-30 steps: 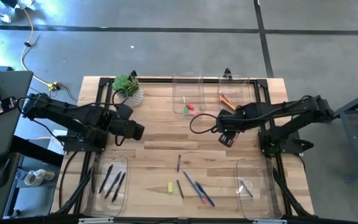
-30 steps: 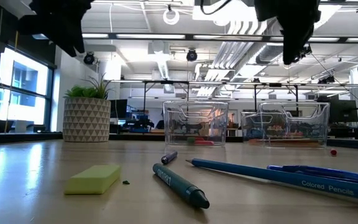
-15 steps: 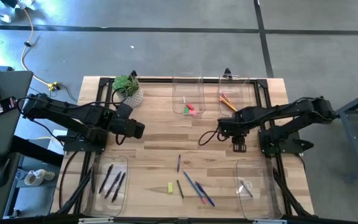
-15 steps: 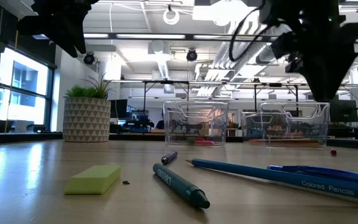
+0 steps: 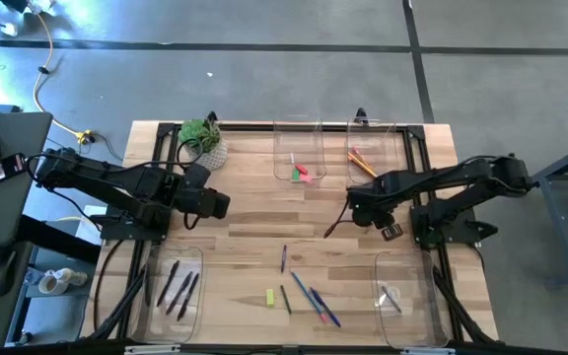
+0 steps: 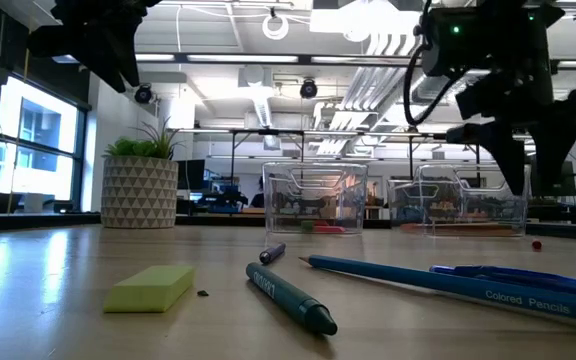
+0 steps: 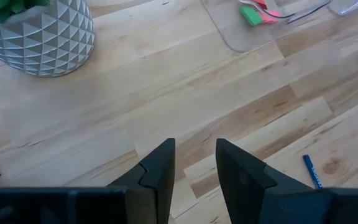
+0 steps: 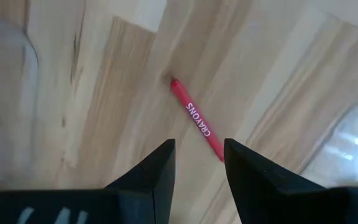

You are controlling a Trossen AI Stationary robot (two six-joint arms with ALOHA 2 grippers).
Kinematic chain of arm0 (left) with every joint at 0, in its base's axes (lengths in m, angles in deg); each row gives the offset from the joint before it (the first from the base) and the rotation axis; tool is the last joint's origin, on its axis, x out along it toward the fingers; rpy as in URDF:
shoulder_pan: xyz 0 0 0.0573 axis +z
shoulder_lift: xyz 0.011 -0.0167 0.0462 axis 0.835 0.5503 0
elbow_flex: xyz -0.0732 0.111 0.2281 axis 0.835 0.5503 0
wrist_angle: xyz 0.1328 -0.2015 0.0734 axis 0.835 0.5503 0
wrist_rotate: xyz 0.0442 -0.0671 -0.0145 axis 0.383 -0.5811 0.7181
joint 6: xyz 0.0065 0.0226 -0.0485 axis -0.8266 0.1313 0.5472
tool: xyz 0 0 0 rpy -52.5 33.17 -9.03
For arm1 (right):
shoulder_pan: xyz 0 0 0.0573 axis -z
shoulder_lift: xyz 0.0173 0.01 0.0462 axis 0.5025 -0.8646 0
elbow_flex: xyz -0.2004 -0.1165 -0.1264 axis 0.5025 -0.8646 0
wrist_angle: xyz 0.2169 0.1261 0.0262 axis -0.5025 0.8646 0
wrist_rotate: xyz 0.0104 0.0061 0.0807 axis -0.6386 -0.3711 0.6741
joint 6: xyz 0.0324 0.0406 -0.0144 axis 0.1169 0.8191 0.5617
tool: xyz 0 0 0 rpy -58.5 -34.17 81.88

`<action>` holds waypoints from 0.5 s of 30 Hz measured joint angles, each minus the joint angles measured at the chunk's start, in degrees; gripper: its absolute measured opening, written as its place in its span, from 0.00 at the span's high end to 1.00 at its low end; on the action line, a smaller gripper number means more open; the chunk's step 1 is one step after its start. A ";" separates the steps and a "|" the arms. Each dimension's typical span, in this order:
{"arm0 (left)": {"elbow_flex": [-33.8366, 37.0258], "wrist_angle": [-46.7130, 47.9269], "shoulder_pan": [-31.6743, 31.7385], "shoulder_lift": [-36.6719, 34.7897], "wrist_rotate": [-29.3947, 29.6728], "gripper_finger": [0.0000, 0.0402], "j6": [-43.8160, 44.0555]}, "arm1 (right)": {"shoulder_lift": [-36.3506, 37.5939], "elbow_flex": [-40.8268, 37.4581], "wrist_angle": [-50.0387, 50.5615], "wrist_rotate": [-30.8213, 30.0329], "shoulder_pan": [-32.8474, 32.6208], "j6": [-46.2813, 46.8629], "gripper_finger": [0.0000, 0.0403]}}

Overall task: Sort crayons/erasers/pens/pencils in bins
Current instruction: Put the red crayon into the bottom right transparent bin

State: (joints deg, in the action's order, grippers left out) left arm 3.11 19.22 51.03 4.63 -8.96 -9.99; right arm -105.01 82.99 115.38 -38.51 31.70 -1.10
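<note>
- Progress judged partial: four bins (image 5: 298,150) hold some items, loose ones remain mid-table.
- Far-left bin holds erasers (image 5: 302,172), pink and green; far-right bin (image 5: 371,148) holds pencils (image 5: 360,161).
- Near-left bin (image 5: 174,291) holds dark pens (image 5: 178,287); near-right bin (image 5: 402,296) holds a small pale item, type unclear.
- Left to sort: yellow-green eraser (image 5: 270,297), green stick (image 5: 286,299), blue sticks (image 5: 316,301), dark stick (image 5: 283,258) on the table (image 5: 245,207).
- Right pincer (image 8: 197,155) hangs empty, fingers parted, above a red crayon (image 8: 196,119) lying on the table between the two right bins.
- Left pincer (image 7: 193,163) waits near the plant (image 5: 203,141), fingers parted, empty.
- Likely next: pick the crayon.
</note>
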 joint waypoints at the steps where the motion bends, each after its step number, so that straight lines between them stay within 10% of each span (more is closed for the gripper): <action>1: 0.00 0.01 0.00 0.02 0.24 0.74 -0.07 | 0.00 -0.87 -0.78 0.00 0.00 -1.34 0.68; 15: 0.00 0.05 0.00 0.00 1.05 0.74 -1.66 | 0.00 -7.38 -9.95 -2.35 -0.22 -14.80 0.68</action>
State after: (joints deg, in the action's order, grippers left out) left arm 3.11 19.27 51.03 4.62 -7.91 -11.66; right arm -105.01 75.62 105.44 -40.86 31.49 -15.90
